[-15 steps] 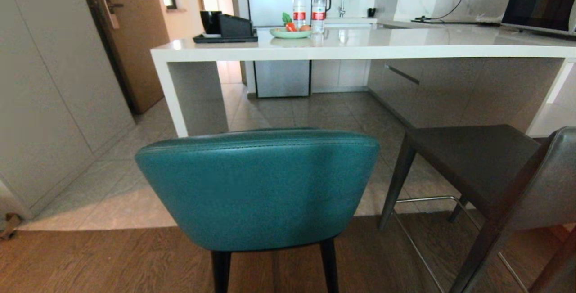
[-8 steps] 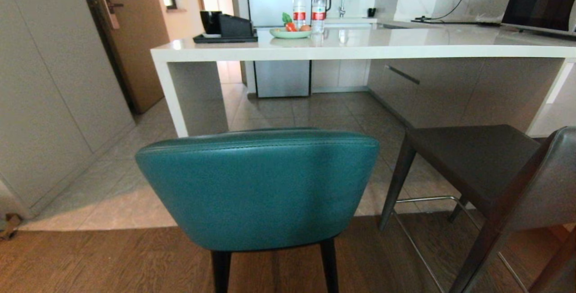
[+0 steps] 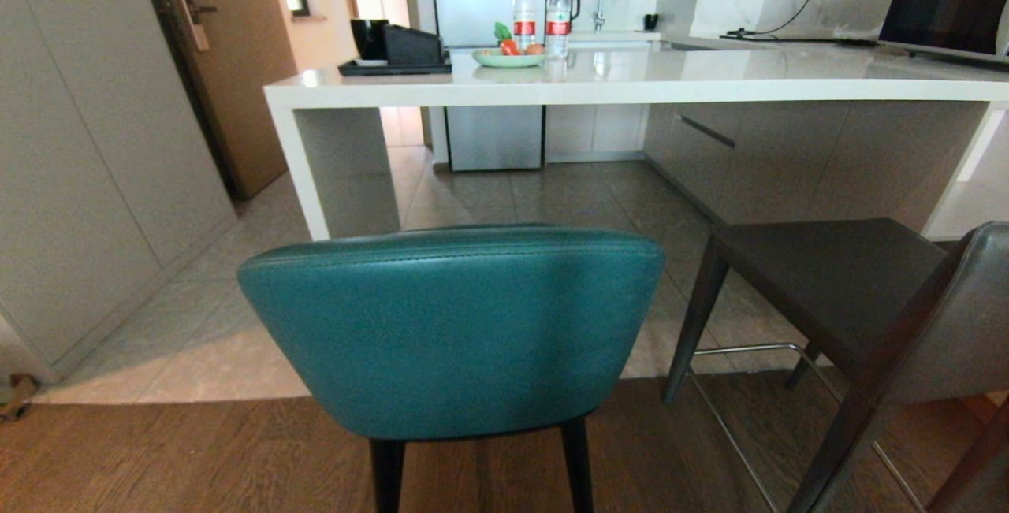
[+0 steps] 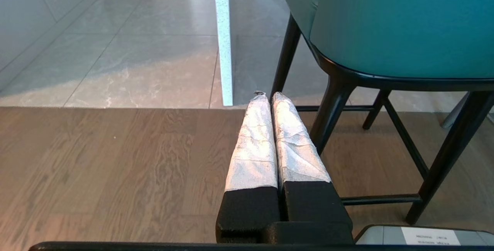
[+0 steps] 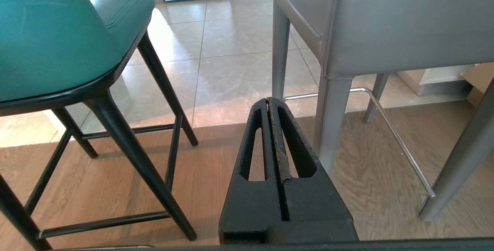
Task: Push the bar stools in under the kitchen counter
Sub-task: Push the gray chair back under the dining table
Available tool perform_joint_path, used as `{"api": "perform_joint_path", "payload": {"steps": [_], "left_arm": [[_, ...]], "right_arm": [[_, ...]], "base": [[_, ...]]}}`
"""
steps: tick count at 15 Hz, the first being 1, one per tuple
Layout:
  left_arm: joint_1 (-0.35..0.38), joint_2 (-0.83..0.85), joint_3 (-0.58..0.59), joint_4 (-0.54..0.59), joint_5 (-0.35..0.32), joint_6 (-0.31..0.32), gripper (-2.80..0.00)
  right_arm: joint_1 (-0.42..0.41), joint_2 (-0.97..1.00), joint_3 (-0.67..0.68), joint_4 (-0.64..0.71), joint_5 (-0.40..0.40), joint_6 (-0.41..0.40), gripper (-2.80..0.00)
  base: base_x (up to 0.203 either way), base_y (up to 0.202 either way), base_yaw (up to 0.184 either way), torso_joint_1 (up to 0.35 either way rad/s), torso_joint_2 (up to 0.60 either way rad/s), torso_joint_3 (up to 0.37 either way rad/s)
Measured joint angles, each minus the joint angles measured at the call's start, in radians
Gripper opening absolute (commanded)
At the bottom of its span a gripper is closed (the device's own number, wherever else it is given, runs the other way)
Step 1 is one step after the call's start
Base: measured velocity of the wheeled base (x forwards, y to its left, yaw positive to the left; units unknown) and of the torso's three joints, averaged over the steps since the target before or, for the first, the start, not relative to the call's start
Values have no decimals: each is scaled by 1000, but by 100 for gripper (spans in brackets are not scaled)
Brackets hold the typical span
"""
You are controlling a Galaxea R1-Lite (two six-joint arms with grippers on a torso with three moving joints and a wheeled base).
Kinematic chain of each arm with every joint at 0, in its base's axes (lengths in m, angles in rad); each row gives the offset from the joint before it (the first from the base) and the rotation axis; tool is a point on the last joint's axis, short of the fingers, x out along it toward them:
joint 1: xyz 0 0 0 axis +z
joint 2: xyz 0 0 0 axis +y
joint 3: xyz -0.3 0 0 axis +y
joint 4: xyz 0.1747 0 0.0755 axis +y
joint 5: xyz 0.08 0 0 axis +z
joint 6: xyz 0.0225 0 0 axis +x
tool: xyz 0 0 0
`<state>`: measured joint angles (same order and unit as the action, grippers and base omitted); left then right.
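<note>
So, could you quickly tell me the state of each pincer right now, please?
Left pincer: closed, holding nothing, low beside the teal stool.
Right pincer: closed, empty.

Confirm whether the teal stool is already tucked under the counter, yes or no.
No: in the head view the teal stool stands back on the wood floor, with bare tile between it and the kitchen counter.

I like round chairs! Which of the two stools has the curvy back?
The teal stool, straight ahead, has the rounded back and thin black legs. The dark-grey stool on the right is boxy, with grey legs.
</note>
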<state>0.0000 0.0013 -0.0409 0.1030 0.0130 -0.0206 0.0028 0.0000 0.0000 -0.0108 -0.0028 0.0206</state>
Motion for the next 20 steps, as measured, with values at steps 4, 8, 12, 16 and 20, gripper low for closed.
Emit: {"api": "perform_joint_path", "payload": {"steps": [4,8,12,16,20], "left_arm": [[0,-1,0,0,-1,7,-280],[0,-1,0,0,0,4,-280],[0,-1,-1,0,0,4,-280],[-1,-1,-1,-1,0,5,-280],[0,-1,-1,-1,0,5,-280]], "right_arm": [[0,0,0,0,-1,10,-280],[0,0,0,0,-1,10,-280],[0,0,0,0,-2,11,-280],[0,0,0,0,-2,11,-280],[0,0,0,1,-2,11,-280]], "base": [[0,0,0,0,0,0],[0,0,0,0,0,0],[0,0,0,0,0,0],[-1,-14,1,-1,1,1],[-1,-159,1,2,1,3]]}}
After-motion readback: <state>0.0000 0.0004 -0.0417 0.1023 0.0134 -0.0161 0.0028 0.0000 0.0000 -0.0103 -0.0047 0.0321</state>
